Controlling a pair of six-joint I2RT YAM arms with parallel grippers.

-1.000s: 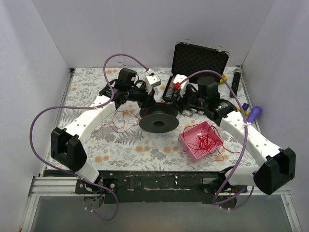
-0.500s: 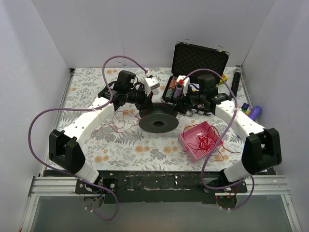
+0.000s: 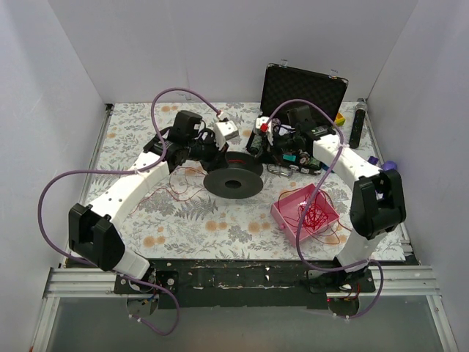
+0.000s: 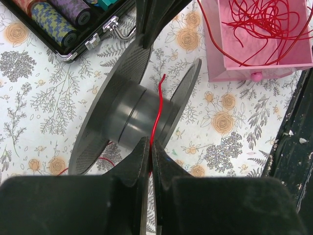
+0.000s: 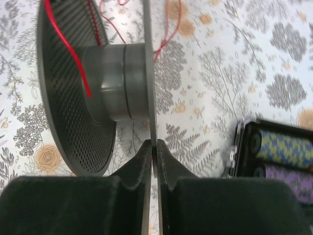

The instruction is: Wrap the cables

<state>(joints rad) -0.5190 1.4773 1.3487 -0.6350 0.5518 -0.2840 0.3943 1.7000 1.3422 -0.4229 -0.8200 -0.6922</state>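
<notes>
A black spool sits mid-table, tilted between both arms. My left gripper is shut on a thin red cable that runs up from its fingertips across the spool's grey hub. My right gripper is shut on the thin rim of one spool flange. In the right wrist view a red cable end lies against the inside of the other, perforated flange. More red cable trails loose on the cloth left of the spool. A tangle of it fills the pink tray.
An open black case holding round striped rolls stands at the back, close behind the right gripper. A black bar and a purple object lie by the right wall. White walls close in three sides.
My right arm swung left to the spool and its jaws closed on the flange rim. The spool and my left gripper shifted slightly left, the cable still pinched.
</notes>
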